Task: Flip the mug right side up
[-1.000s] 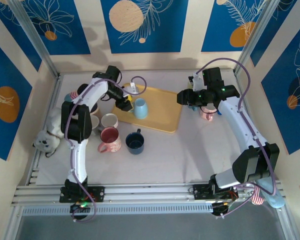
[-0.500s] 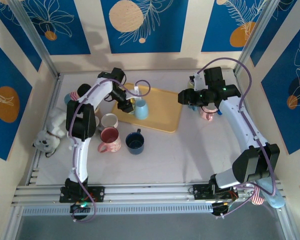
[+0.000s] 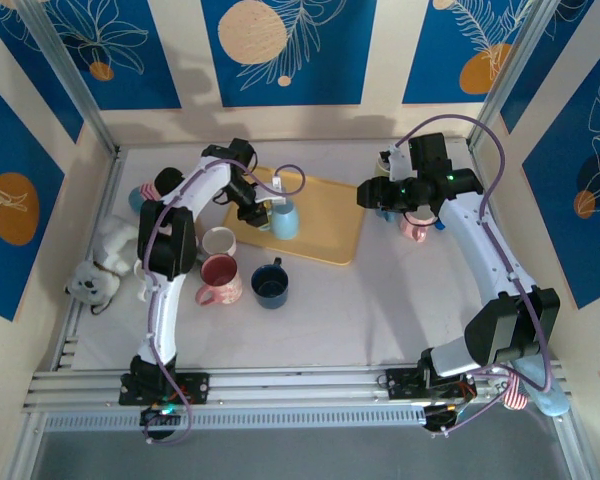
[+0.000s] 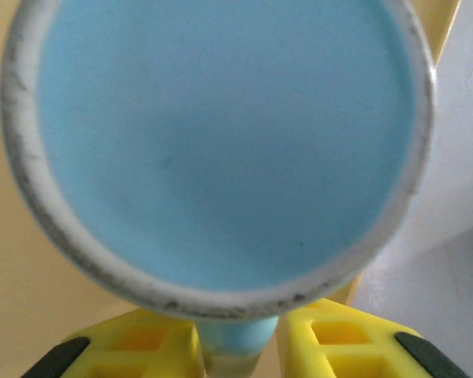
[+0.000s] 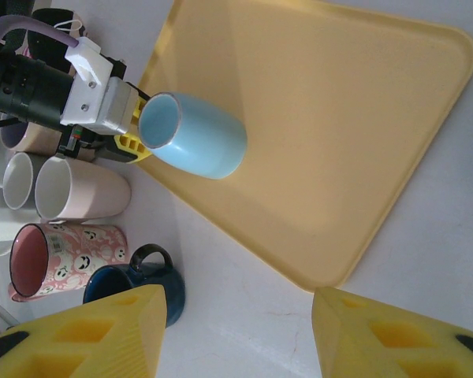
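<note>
1. The left gripper (image 3: 261, 212) has come down a little over the yellow tray (image 3: 325, 240) at the left flank of the light blue mug (image 3: 284, 220). Its jaws drew together as it came. The mug has barely shifted.
2. In the left wrist view the mug's handle (image 4: 235, 350) sits between the two yellow fingers (image 4: 146, 346). They press on it from either side with no gap that I can see, so I read this as a pinch on the handle.
3. The mug stands mouth-down on the left part of the tray, near that edge. Its flat base and scuffed foot ring (image 4: 33, 185) face up toward the wrist camera.
4. The grasp looks about finished. The lift and the flip are not yet done, so the task is still in its early part (judged from the base still being uppermost).
5. The right gripper (image 3: 370, 195) has not moved. It hangs beyond the tray's far right corner with its fingers about half open and nothing between them.
6. The pale table (image 3: 380, 310) also holds a cluster just off the tray's near-left side: a white mug (image 3: 218, 242), a pink patterned mug (image 3: 220, 278) and a dark blue mug (image 3: 270, 285). A plush toy (image 3: 98, 270) lies at the left edge.
7. Cream walls with blue leaf-print panels (image 3: 290, 50) enclose the cell, and metal posts stand in the corners.
</note>
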Robot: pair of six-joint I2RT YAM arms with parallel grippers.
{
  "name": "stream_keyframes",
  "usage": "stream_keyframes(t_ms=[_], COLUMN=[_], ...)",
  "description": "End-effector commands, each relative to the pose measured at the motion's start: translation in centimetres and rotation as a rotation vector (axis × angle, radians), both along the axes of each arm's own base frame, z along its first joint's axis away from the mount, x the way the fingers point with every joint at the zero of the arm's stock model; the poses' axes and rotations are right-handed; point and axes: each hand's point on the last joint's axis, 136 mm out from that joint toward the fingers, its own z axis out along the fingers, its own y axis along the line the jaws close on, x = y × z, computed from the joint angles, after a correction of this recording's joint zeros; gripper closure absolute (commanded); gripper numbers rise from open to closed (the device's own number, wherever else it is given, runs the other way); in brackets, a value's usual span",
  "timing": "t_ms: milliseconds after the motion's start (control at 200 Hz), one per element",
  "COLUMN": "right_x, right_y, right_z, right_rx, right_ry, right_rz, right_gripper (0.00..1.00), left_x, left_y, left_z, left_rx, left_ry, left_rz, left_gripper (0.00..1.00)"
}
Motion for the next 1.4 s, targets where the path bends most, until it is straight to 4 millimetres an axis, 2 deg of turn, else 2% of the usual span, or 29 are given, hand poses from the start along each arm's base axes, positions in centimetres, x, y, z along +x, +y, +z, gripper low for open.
stream_keyframes(t_ms=[0, 225, 340, 455, 660, 790, 1105, 1290, 1396], right_x=[0.1, 0.1, 0.0, -0.1, -0.5, -1.0, -2.2, -3.0, -3.4], right_y=[0.1, 0.1, -0.1, -0.2, -0.1, 0.1, 0.7, 1.3, 1.9], right_z=[1.3, 1.3, 1.4, 1.5, 1.9, 2.2, 3.9, 5.2, 5.9], right_rx=[0.014, 0.018, 0.021, 0.027, 0.046, 0.076, 0.215, 0.324, 0.41], right_ry=[-0.029, -0.031, -0.03, -0.033, -0.039, -0.048, -0.11, -0.139, -0.138], right_rz=[0.018, 0.017, 0.015, 0.012, 0.013, 0.021, 0.068, 0.105, 0.128], right_gripper=[0.48, 0.48, 0.48, 0.48, 0.48, 0.48, 0.47, 0.45, 0.45], left_x=[0.0, 0.2, 0.3, 0.2, -0.4, -1.0, -2.6, -3.4, -3.9], left_y=[-0.6, -0.8, -1.1, -1.8, -2.6, -3.2, -4.3, -4.5, -4.6], left_z=[-0.3, -0.7, -0.5, 0.6, 3.7, 6.2, 14.0, 19.1, 22.7], left_rx=[0.006, 0.005, -0.023, -0.083, -0.186, -0.268, -0.523, -0.643, -0.744], left_ry=[0.012, 0.009, -0.008, -0.054, -0.123, -0.134, -0.176, -0.171, -0.179], left_rz=[0.0, 0.01, 0.008, -0.009, -0.022, -0.004, 0.103, 0.199, 0.25], left_gripper=[0.75, 0.83, 0.92, 1.0, 1.0, 1.0, 1.0, 1.0, 1.0])
